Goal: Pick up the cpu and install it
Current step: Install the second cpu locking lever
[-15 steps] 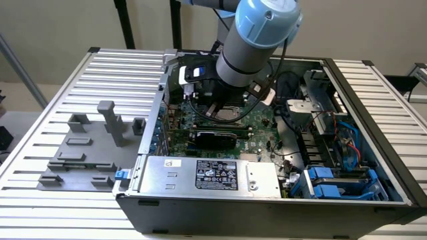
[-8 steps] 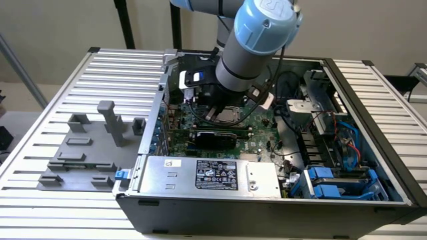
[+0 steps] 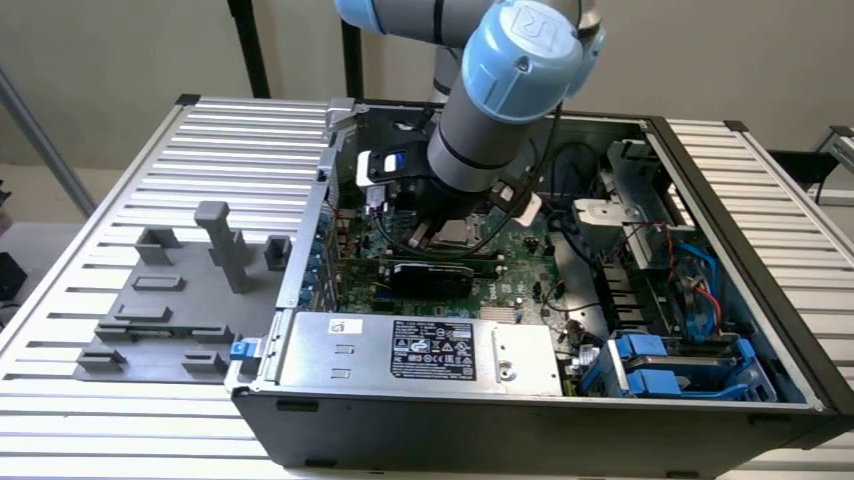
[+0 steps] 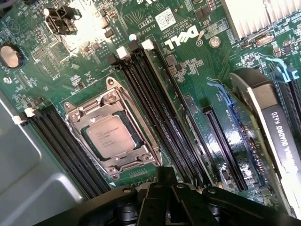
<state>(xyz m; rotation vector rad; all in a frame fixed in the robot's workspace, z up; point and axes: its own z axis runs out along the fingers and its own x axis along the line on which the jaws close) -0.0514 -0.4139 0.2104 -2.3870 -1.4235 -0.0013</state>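
The cpu [image 4: 109, 137] sits inside the metal-framed socket [image 4: 113, 132], memory slots [image 4: 155, 113] close alongside; the pincer [image 4: 164, 175] hangs above, pressed together, empty.

The exterior view looks down from high in front at the gripper's arm [image 3: 497, 110] over the open computer case [image 3: 534, 400]. The wrist view looks closely down past the gripper [image 4: 165, 176] onto the CPU socket [image 4: 112, 134] just beneath; both share the motherboard [image 4: 188, 47].

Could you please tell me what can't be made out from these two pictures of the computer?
- Exterior view: the arm covers the socket area, so the cpu can't be checked there.
- Wrist view: the graphics card is cut off by the edge.
- Wrist view: the cpu's printed text is too small to read.
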